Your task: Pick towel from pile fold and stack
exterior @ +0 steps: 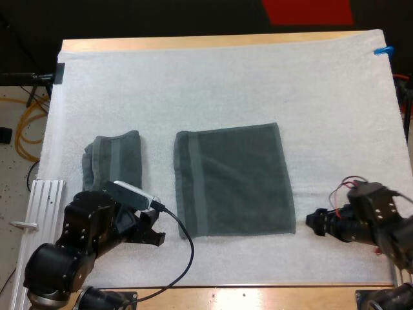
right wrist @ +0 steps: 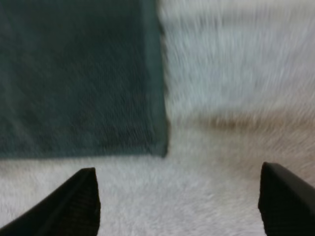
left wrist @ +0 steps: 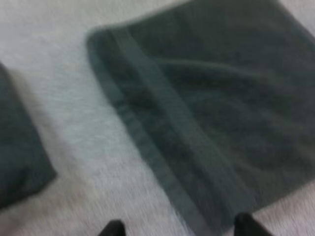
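A dark grey-green towel lies flat and spread on the white mat, with a band along its left edge. A second towel, folded small, sits to its left. My left gripper hovers just off the spread towel's near left corner, fingers apart; that towel and the folded one both lie ahead of it. My right gripper sits open by the towel's near right corner, with nothing between its fingers.
A ribbed metal rail runs along the mat's near left edge. Yellow cables lie on the floor to the left. The mat's far half is bare white cloth.
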`<action>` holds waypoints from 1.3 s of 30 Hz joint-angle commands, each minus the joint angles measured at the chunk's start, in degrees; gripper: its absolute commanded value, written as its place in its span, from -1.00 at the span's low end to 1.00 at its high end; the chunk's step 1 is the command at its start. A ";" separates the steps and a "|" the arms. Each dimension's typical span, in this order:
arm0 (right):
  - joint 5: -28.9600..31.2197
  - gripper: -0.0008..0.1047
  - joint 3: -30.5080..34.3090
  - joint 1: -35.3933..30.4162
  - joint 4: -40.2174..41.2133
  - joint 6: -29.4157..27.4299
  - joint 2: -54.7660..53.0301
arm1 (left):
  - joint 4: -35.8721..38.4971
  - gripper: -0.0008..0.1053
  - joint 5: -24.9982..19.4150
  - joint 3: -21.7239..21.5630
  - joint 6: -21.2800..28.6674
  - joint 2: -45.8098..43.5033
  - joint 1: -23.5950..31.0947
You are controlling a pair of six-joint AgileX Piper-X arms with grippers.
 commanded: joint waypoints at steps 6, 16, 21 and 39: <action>-10.84 0.26 2.57 0.08 -10.82 3.21 10.75 | -0.68 -0.12 1.45 1.40 -1.03 -0.26 -0.12; -20.98 0.26 2.55 0.08 -21.90 6.66 26.40 | -1.60 -0.12 1.45 1.40 -1.03 -0.26 -0.12; -22.66 0.19 2.55 0.08 -23.74 6.66 29.75 | -1.60 -0.12 1.45 1.40 -1.03 -0.26 -0.12; -19.09 -0.99 2.55 0.08 -23.58 5.59 27.68 | -2.36 -0.12 12.24 3.94 -2.11 0.90 -0.12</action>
